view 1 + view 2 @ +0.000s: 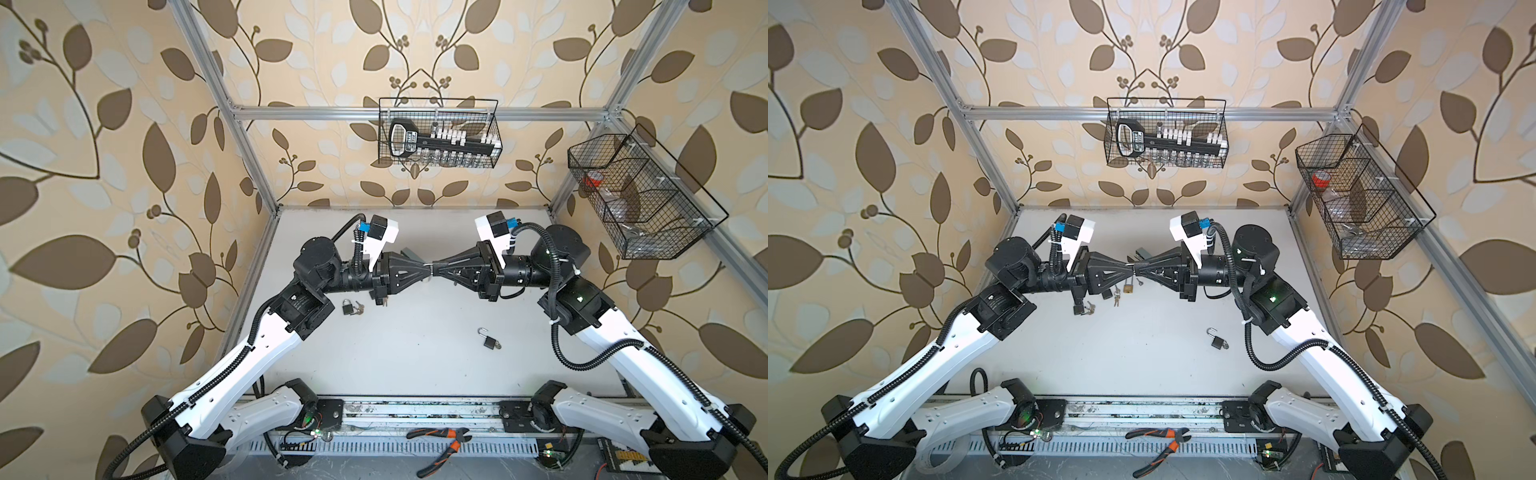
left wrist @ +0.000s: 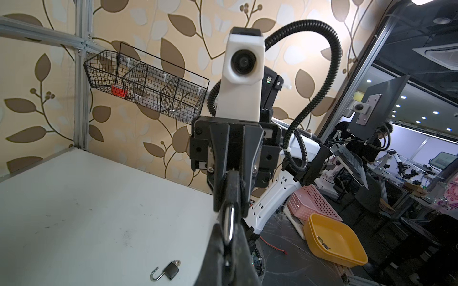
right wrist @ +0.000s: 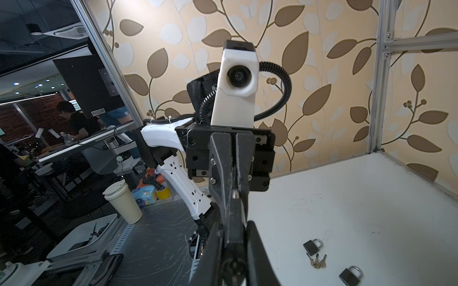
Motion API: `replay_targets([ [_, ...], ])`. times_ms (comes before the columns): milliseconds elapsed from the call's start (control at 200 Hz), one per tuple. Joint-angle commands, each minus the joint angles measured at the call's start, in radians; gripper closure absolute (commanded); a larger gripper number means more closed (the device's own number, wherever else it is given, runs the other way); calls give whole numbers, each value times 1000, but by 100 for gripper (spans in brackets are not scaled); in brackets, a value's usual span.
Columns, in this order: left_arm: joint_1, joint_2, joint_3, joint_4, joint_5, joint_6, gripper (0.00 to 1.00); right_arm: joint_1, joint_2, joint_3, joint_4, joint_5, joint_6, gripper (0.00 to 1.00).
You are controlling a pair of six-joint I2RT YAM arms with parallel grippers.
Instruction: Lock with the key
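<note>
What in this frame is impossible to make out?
1. Whether a key sits in the held padlock: in both wrist views the right claw covers its body.
2. Whether its shackle is latched: the left claw covers the end.
3. Side wire basket contents: in both top views the mesh blurs them.

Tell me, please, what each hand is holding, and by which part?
One black padlock is held between them: the left hand pinches its silver shackle, and the right hand clamps its body.

Brown leaves on tan wallpaper (image 1: 104, 166)
We see a white table (image 1: 415, 365), a black padlock (image 2: 171, 270), a yellow tub (image 2: 334, 245), a pink basket (image 2: 312, 203).
</note>
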Motion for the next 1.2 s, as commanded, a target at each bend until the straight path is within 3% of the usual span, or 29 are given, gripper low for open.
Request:
replay_targets([
  [0, -85, 80, -4, 20, 5, -6, 100, 92, 68, -14, 61, -23, -7, 100],
  [105, -62, 32, -20, 5, -36, 9, 100, 72, 27, -26, 49, -15, -14, 100],
  [220, 41, -17, -34, 17, -15, -33, 100, 1, -24, -39, 37, -29, -13, 100],
  [280, 96, -33, -32, 7, 8, -41, 100, -40, -49, -44, 36, -40, -1, 63],
  [320, 124, -42, -24, -14, 21, -35, 100, -65, -71, -50, 36, -40, 5, 45],
  [410, 169, -51, 7, -80, 61, 5, 100, -122, -125, -72, 37, 17, 24, 28],
  [525, 209, -39, 63, -185, 129, 86, 100, -213, -154, -105, 40, 31, 96, 26],
  [680, 214, 0, 158, -341, 240, 217, 100, -248, -101, -95, 55, -153, 164, 32],
  [840, 213, 27, 191, -385, 294, 250, 100, -209, -66, -77, 77, -216, 168, 39],
  [1195, 208, 35, 191, -390, 309, 253, 100, -108, -9, -67, 108, -167, 167, 46],
])
